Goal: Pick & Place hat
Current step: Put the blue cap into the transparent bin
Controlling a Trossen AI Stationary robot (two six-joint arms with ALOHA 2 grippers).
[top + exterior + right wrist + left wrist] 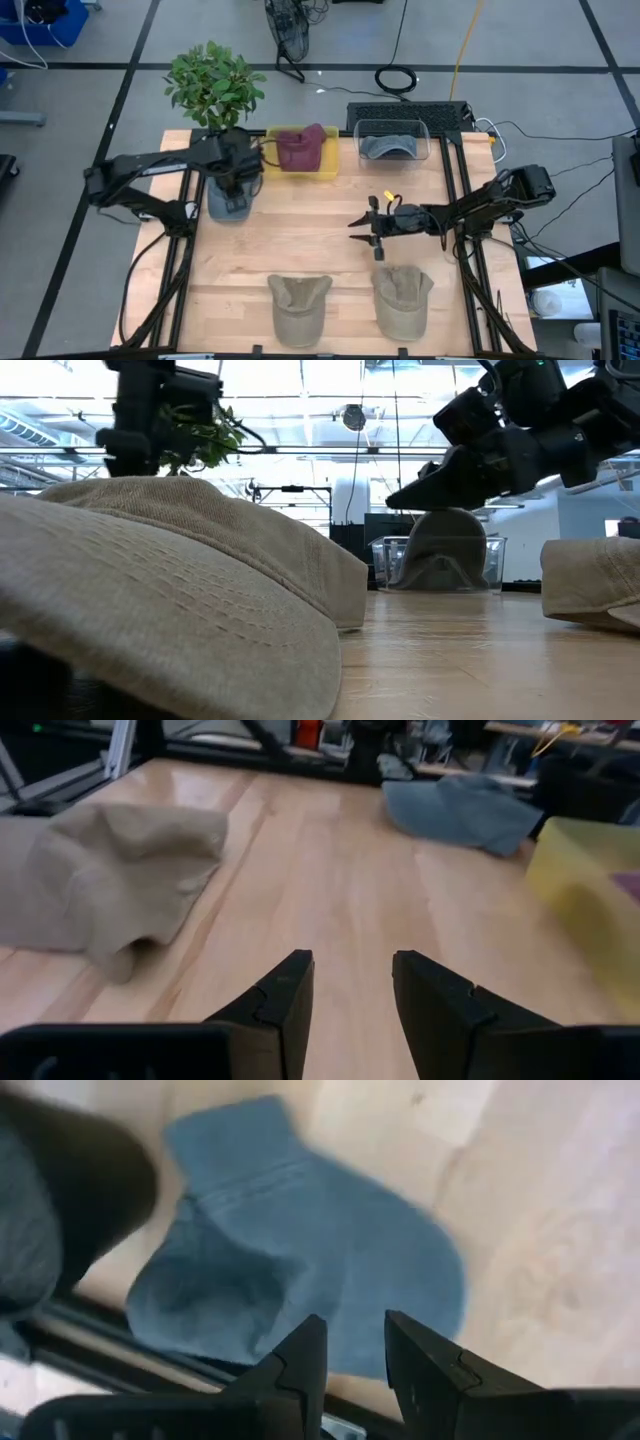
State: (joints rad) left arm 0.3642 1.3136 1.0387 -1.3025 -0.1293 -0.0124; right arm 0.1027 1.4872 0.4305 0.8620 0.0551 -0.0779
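Observation:
A blue-grey hat point(228, 203) lies flat on the wooden table at the far left, by the plant pot; it also shows in the left wrist view point(300, 1250). My left gripper point(236, 180) hangs just above it, pointing down, its fingers point(305, 1355) a little apart and over the hat's near edge. My right gripper point(368, 226) is open and empty above the bare table's middle, pointing toward the left edge. Two tan hats point(298, 305) point(402, 297) lie at the near edge. A maroon hat point(298, 150) sits in a yellow bin point(330, 172), and a grey hat point(390, 147) sits in a clear bin point(425, 135).
A potted plant point(215, 85) stands at the far left corner, close behind my left gripper. The two bins stand along the far edge. Bare wood point(310, 235) lies between the bins and the tan hats. In the low view a tan hat point(170, 590) fills the foreground.

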